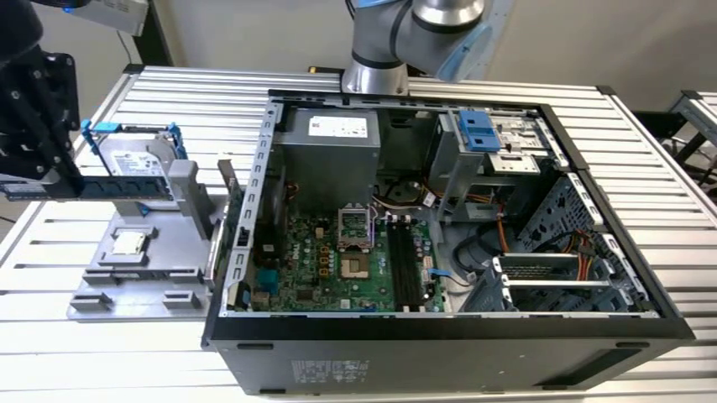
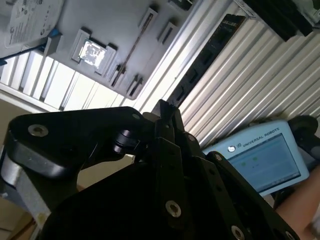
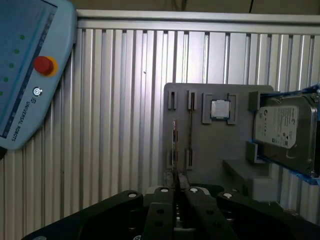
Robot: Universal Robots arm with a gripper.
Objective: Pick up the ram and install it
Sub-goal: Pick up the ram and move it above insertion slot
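The ram [image 1: 123, 186] is a long green stick with dark chips. It hangs level over the grey holder [image 1: 134, 273] at the exterior view's left, beside the open computer case [image 1: 448, 332]. My black gripper [image 1: 56, 180] is shut on it. In the first wrist view the ram [image 3: 174, 145] shows edge-on, running out from my gripper [image 3: 175, 187]. In the second wrist view the ram [image 2: 210, 55] reaches away from my gripper [image 2: 167, 112] as a dark strip. The long black slots [image 1: 405, 260] lie on the motherboard inside the case.
A silver hard drive in a blue frame [image 1: 134, 155] stands at the holder's back. A small square silver chip [image 1: 129, 242] sits in the holder. A blue teach pendant [image 3: 25, 65] lies on the slatted metal table [image 1: 650, 176]. The case walls rise around the motherboard.
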